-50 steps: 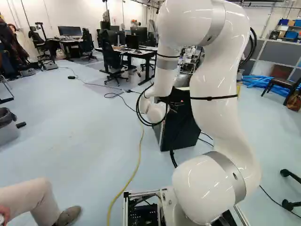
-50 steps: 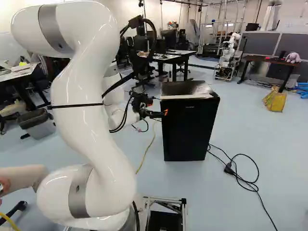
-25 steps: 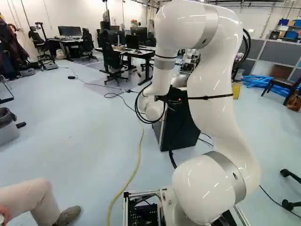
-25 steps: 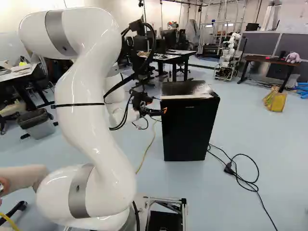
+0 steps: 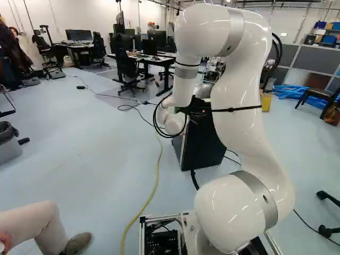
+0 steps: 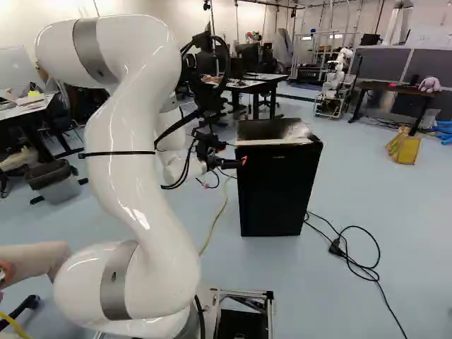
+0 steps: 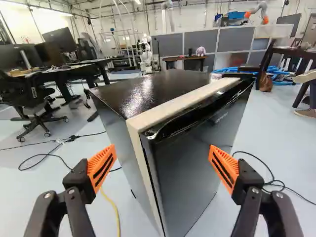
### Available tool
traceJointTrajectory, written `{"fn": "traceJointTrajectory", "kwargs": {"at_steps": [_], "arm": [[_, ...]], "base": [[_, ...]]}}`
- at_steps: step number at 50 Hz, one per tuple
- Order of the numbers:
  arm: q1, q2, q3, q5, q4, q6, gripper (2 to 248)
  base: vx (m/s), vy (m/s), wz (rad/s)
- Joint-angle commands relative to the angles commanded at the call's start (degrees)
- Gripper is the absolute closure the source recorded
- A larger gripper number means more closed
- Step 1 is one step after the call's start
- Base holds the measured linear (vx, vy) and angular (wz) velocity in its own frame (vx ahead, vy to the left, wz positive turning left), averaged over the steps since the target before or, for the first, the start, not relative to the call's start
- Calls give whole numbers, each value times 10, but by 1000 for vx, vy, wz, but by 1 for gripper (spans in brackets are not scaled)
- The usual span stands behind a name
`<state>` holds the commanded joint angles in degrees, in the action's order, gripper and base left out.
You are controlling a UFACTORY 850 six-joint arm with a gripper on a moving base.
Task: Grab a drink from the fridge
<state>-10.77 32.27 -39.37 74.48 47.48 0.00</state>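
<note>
While the fridge [image 7: 195,163] looks shut, drink unseen, presumably inside | jaws wide, empty, its near front corner ahead between them | approach seemingly nearly done; opening, grasping and removing the drink remain

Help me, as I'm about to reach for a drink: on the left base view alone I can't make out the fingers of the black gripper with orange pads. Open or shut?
Observer: Open; the wrist view shows the gripper with fingers wide apart.
Operator: How is it aimed at the boxy black fridge?
Observer: In the wrist view, the fridge's near top corner shows ahead, in line with the gap between them.
Operator: Anything on the floor hidden from me?
Observer: A small black block on the looped black cable, right of the fridge in the right base view.
</note>
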Motion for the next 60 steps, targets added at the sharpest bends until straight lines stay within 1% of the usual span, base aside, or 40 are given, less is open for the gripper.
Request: {"fn": "traceJointTrajectory", "kwargs": {"at_steps": [25, 43, 60], "arm": [[13, 12, -19, 0, 19, 0, 3], [21, 15, -24, 0, 36, 0, 3], [28, 17, -27, 0, 38, 0, 3]], "base": [[0, 0, 0], [0, 0, 0], [0, 0, 0]]}}
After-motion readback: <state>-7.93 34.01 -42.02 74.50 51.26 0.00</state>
